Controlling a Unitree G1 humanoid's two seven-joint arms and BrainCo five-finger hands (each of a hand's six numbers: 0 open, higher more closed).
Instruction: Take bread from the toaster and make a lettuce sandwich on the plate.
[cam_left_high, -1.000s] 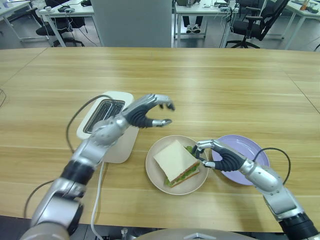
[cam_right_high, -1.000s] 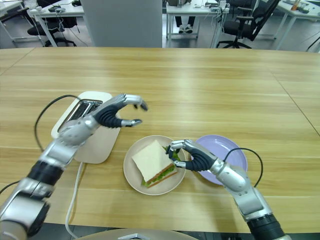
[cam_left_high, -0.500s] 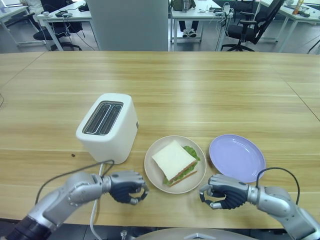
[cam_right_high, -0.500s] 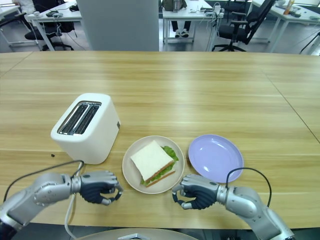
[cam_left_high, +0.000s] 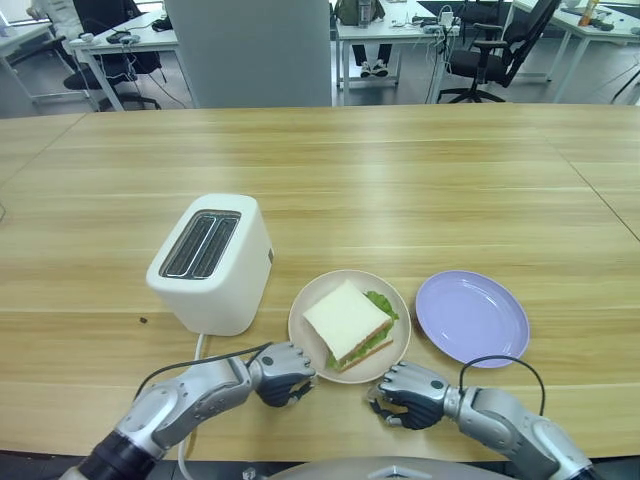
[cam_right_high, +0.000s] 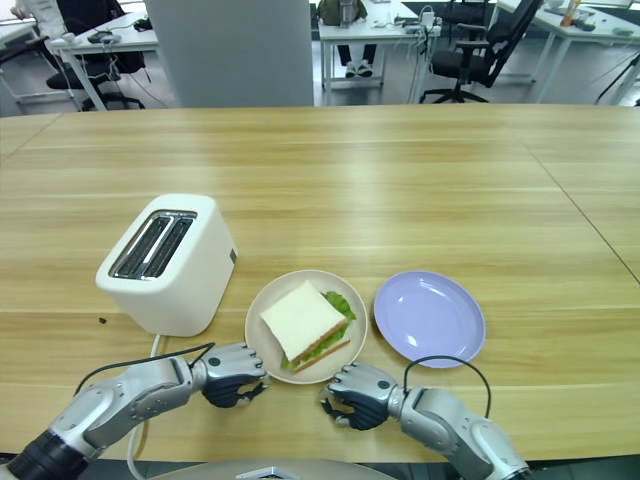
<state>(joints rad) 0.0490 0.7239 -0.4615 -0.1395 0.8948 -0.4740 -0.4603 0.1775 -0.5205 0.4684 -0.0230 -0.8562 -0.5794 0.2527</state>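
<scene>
A sandwich (cam_left_high: 348, 324) of white bread with green lettuce showing at its edges lies on the beige plate (cam_left_high: 304, 340) near the table's front. A white toaster (cam_left_high: 209, 261) stands to the plate's left, its two slots showing no bread. My left hand (cam_left_high: 283, 373) rests on the table just below the plate's left rim, fingers curled, holding nothing. My right hand (cam_left_high: 408, 394) sits curled on the table below the plate's right rim, also holding nothing.
A purple plate (cam_left_high: 472, 317) with nothing on it lies right of the beige plate. The toaster's white cord (cam_left_high: 193, 352) runs toward the front edge. Desks and office chairs (cam_left_high: 480, 50) stand beyond the table's far edge.
Both hands drew back from over the plate and toaster to the table's front and curled shut, then edged closer to the beige plate. The camera shifted slightly.
</scene>
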